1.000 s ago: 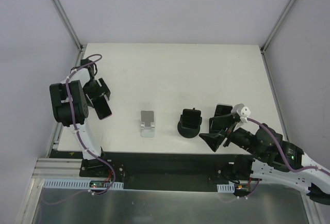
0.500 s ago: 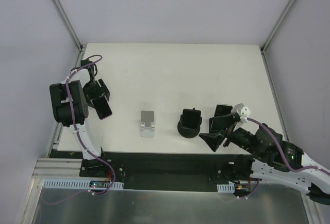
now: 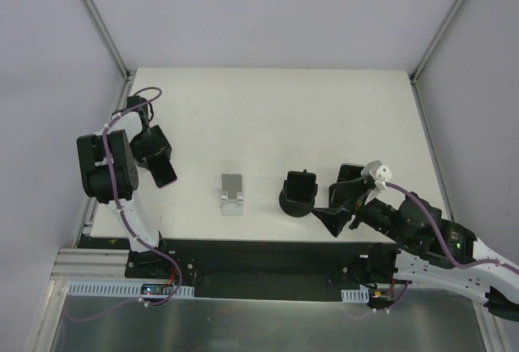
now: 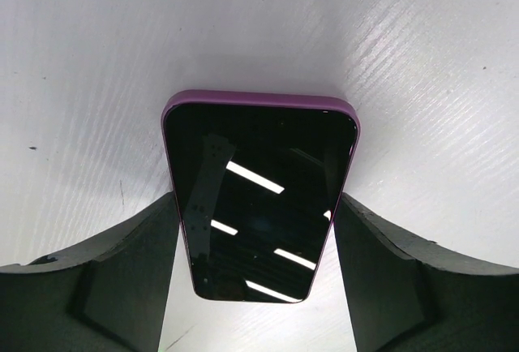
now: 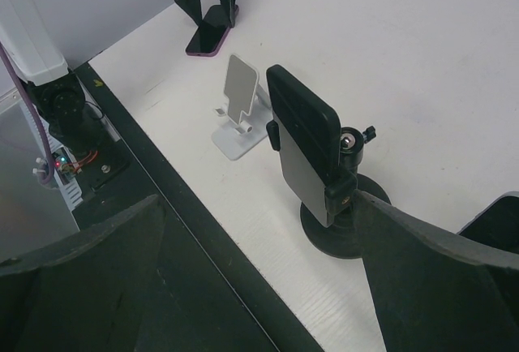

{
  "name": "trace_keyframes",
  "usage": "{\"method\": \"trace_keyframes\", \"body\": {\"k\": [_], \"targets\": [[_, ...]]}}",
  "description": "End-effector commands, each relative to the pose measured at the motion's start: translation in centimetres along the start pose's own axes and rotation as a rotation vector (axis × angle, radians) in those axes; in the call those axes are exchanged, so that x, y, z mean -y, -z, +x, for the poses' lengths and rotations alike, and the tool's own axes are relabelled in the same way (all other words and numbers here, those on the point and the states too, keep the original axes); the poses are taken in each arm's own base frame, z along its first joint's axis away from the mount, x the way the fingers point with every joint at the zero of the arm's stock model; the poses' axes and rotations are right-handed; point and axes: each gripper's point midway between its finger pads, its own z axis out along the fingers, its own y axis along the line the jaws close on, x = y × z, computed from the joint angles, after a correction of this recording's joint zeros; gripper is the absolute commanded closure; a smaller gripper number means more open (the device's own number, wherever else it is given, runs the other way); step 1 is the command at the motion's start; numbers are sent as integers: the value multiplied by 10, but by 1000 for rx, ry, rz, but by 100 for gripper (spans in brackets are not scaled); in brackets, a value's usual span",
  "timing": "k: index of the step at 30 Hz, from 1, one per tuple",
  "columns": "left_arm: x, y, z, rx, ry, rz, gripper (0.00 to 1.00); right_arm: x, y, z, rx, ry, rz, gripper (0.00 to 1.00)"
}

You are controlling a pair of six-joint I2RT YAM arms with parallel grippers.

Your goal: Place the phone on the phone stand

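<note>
Overhead & wrist views of a white table (image 3: 268, 117). L gripper (image 4: 255, 214) pinches a phone (image 4: 258, 165) w/ purple case by its long edges, both fingers pressed to its sides, near the table's left edge. Can't tell if the phone's end touches the table. R gripper (image 5: 258, 202) is spread wide, holding nothing, near the phone stand (image 5: 308, 141). That stand has a black disc base, pole & clamp holder, and is upright, well apart from the phone. A silver-white stand (image 5: 239, 109) sits btwn them. A black wedge stand (image 3: 350, 175) is beside the R gripper.
</note>
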Motion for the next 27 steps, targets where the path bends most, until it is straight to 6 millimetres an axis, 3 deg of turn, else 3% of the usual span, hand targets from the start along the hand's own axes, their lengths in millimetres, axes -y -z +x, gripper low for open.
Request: {"method": "trace_keyframes", "body": {"k": [1,2,10,16,27], "targets": [[-4,6,9,13,9,1,96,1,1,-24,59,-35,26,0],[-4,8,7,24,13,4,100,1,0,-24,54,-34,29,0],[5,29,7,122,-1,-8,100,5,-4,-27,50,-34,70,0],[24,53,12,202,-7,12,100,8,-7,-28,44,-33,92,0],[41,115,10,430,-81,64,100,15,-7,-31,28,-22,144,0]]}}
